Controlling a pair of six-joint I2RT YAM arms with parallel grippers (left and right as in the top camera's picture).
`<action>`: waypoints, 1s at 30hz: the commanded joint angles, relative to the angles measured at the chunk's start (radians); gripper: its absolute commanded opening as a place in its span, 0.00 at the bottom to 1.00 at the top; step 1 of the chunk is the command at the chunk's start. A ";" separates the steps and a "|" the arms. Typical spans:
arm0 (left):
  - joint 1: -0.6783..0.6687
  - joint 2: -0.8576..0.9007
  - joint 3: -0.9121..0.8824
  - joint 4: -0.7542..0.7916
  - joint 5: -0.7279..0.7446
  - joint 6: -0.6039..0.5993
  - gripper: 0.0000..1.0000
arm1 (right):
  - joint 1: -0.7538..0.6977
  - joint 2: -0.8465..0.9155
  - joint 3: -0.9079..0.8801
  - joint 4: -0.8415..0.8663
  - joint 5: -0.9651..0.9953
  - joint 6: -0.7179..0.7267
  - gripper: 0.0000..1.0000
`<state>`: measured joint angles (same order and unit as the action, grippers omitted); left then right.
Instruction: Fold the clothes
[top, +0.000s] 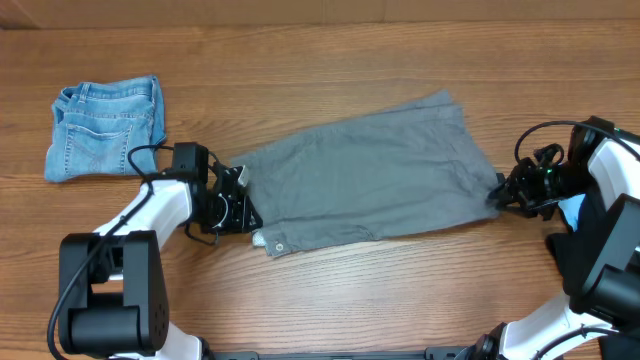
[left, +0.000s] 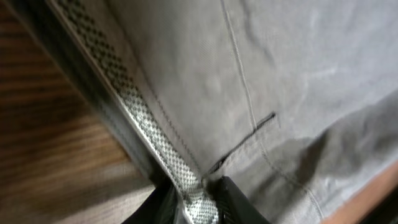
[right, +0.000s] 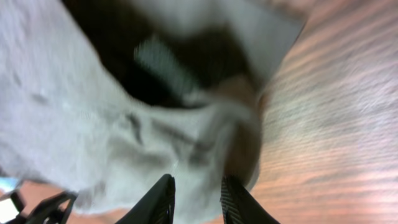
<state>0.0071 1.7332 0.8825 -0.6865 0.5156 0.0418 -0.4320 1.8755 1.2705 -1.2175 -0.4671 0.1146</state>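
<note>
The grey shorts lie spread across the middle of the table, tilted, with the waist end at the left and the leg hems at the right. My left gripper is at the waist end. In the left wrist view its jaws are part open at the mesh-lined waistband edge of the shorts, near a pocket slit. My right gripper is at the right hem. In the right wrist view its fingers are parted at the bunched grey fabric, which is raised a little off the wood.
Folded blue denim shorts lie at the back left. A bit of light-blue cloth shows beside the right arm. The wooden table has bare wood in front of the shorts.
</note>
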 joint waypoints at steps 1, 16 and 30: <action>0.006 0.011 0.119 -0.073 -0.006 0.065 0.25 | 0.006 -0.017 0.011 -0.010 -0.050 -0.037 0.28; 0.006 0.011 0.161 -0.104 0.026 0.034 0.51 | 0.031 -0.016 -0.315 0.298 0.110 0.175 0.04; 0.208 0.011 0.161 -0.094 -0.031 -0.063 0.75 | 0.061 -0.415 -0.138 0.092 0.010 0.091 0.11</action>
<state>0.1577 1.7393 1.0294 -0.7849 0.4633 -0.0071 -0.3965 1.5742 1.0874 -1.1213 -0.3866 0.2504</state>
